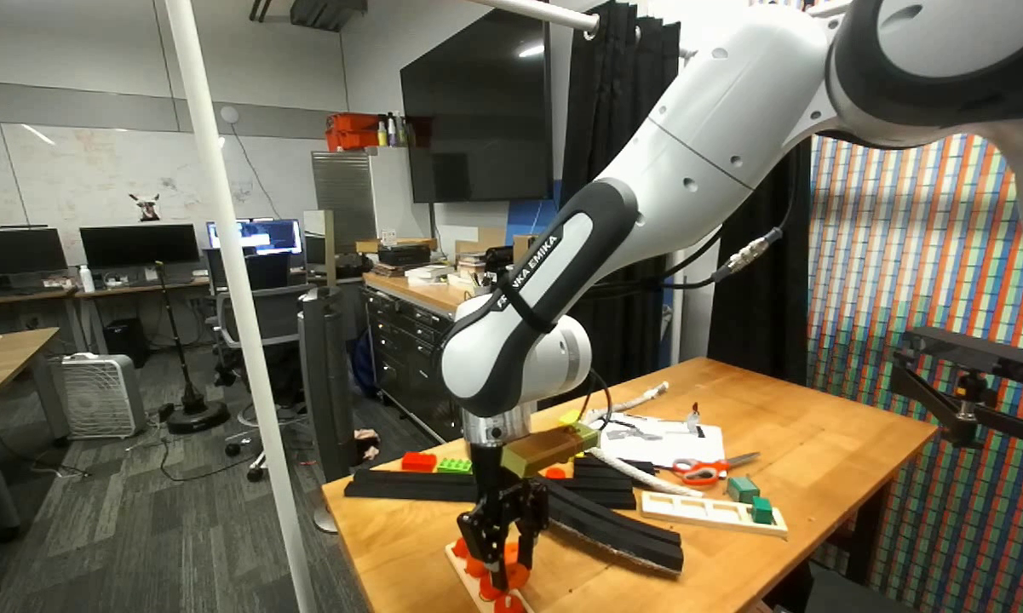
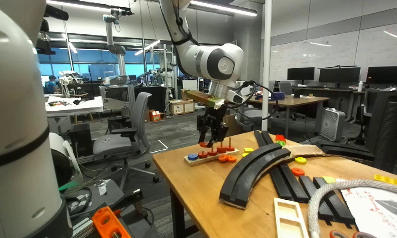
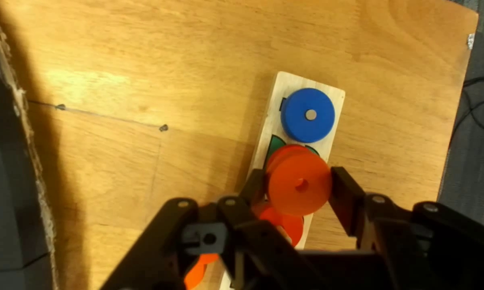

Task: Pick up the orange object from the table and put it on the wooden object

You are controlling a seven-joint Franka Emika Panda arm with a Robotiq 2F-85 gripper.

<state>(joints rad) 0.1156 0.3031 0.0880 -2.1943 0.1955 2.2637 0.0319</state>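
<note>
Likely placing: my tool (image 3: pixel 298 181) pinches the orange disc (image 3: pixel 299 172) over the pale wooden board (image 3: pixel 273 122), wrist-view twelve-o'clock half; next, align, lower

Bright ceiling light (image 2: pixel 223 8); glare on the tabletop (image 3: pixel 177 80); soft shadow beside the black piece (image 3: pixel 8 181).

The wooden tabletop (image 2: pixel 198 180) supports a small, flat, pale wooden board (image 3: pixel 294 81) near one corner. Two orange discs (image 2: pixel 223 158) lie flat just beside the board. Long black pieces (image 2: pixel 255 172), at least one curved, lie nearby. Also on the surface: a compartmented wooden tray (image 1: pixel 690 517), a green block (image 1: pixel 743 489) just beside it, scissors (image 1: pixel 720 466), a rope (image 2: pixel 314 208) and a paper sheet (image 1: pixel 705 443).
</note>
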